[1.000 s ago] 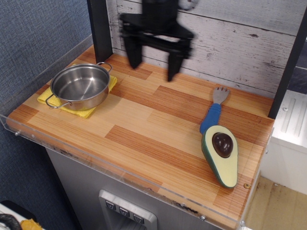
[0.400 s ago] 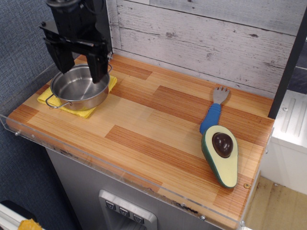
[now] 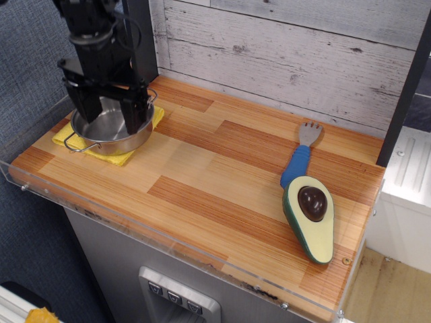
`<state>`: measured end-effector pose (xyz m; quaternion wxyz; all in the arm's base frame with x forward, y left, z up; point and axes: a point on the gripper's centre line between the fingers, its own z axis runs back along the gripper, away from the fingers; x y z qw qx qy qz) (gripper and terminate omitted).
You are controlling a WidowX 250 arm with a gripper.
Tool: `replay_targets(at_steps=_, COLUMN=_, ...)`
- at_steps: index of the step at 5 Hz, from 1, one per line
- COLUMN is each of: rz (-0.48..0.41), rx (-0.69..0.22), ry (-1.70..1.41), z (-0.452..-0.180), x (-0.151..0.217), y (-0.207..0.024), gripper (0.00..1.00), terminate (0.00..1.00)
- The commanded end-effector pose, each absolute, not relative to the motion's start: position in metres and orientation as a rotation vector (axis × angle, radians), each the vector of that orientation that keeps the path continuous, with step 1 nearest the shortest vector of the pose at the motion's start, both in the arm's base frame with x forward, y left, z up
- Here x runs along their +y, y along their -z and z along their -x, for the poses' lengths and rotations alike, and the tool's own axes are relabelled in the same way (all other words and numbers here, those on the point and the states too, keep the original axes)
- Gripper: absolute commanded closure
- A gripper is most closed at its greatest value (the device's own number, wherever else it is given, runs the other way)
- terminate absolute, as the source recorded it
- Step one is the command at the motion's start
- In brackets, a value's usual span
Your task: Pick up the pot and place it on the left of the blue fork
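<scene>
The shiny steel pot (image 3: pixel 112 132) sits on a yellow cloth (image 3: pixel 113 159) at the far left of the wooden counter. My black gripper (image 3: pixel 106 116) hangs right over the pot, open, its two fingers spread across the pot and reaching down to about rim level. One finger (image 3: pixel 133 114) is by the right rim, the other by the back left rim. The blue fork (image 3: pixel 299 159) lies at the right, blue handle toward the front, grey tines toward the wall.
A green-and-cream avocado half (image 3: pixel 310 217) with a brown pit lies just in front of the fork's handle. A clear plastic lip (image 3: pixel 168 237) runs along the counter's front and right edges. A black post (image 3: pixel 140 37) stands behind the pot.
My gripper has swept from the back middle of the counter to the left and has come down over the pot. The pot, fork and avocado have not moved.
</scene>
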<state>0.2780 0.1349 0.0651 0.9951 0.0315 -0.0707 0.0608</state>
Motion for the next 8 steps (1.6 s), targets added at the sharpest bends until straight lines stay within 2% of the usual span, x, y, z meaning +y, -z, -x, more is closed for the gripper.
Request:
replay_targets(at_steps=1, rz=-0.072, rx=-0.158, ry=-0.138, z=-0.292, x=0.144, y=-0.056, gripper=0.0, terminate=0.0)
replay_targets(at_steps=3, rz=-0.064, rx=-0.12, ry=-0.095, z=-0.304, x=0.139, y=-0.048, gripper=0.0, terminate=0.0)
replay_targets(at_steps=4, rz=-0.056, rx=-0.12, ry=-0.09, z=-0.304, x=0.138, y=-0.047, gripper=1.0, terminate=0.0)
replay_targets(at_steps=8, rz=-0.026, rx=-0.179, ry=-0.09, z=-0.297, x=0.134, y=-0.059, gripper=1.0, terminate=0.0)
